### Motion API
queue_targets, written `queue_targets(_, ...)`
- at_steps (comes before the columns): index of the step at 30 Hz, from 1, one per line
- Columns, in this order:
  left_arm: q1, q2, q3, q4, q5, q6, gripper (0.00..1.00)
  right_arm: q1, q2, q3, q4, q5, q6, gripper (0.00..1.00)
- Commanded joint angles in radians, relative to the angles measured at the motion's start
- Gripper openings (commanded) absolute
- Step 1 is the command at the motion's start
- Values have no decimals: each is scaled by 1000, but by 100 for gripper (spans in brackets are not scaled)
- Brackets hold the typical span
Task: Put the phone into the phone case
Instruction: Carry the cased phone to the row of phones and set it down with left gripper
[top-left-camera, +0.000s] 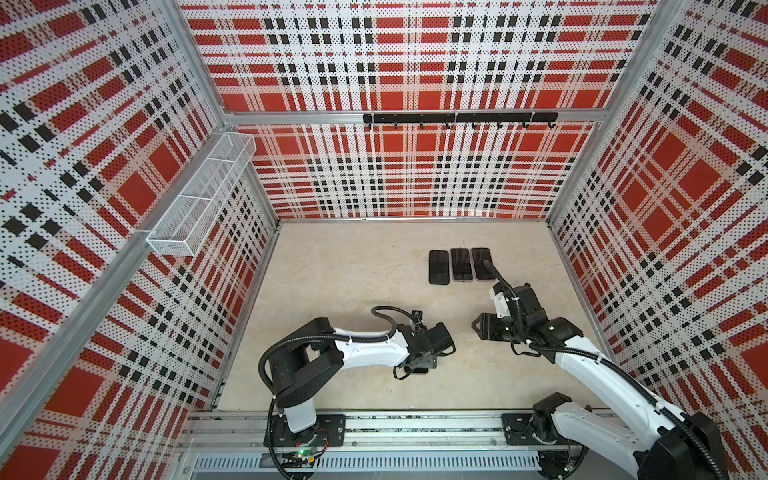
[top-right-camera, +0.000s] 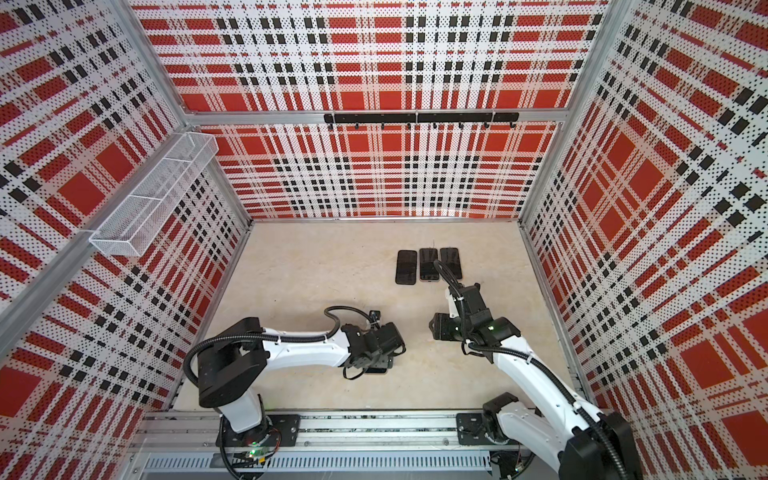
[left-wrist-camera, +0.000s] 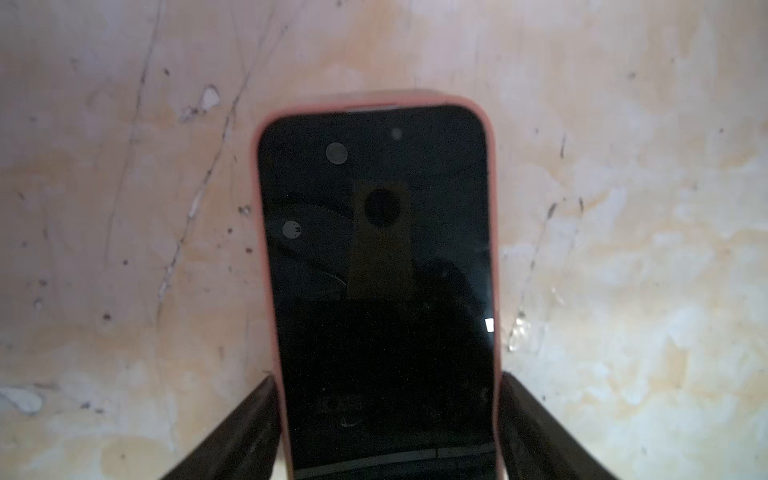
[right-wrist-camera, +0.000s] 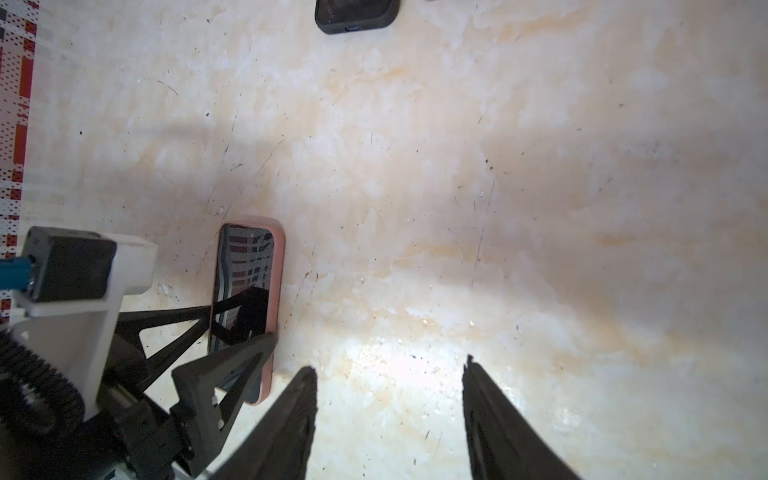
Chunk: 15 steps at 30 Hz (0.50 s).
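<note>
Near the front of the mottled beige tabletop (top-left-camera: 353, 291), the left gripper (left-wrist-camera: 388, 375) straddles a black-screened phone (left-wrist-camera: 374, 249) lying face up inside its soft pink case (right-wrist-camera: 279, 270), well apart from a row of three dark phones (top-left-camera: 460, 264) at the back. Risks from this point: a squeeze across the long edges may bow the pliant rim and pop a corner free, and a hold on one end alone may let the far end droop or slide. The left arm's black fingers (left-wrist-camera: 249, 424) stand wide, one at each long edge of the case, touching or nearly so; whether they press cannot be told. The right gripper (right-wrist-camera: 390, 363) hovers nearby above the tabletop, fingers apart, holding nothing
</note>
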Motion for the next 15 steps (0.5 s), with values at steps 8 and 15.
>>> queue_targets(8,286,200,354,-5,-85,381,74,-23,-35,10,-29,26,-35,58)
queue_targets(15,446,436,714,23,-23,556,74,-29,-70,-37,-44,28,-27,58)
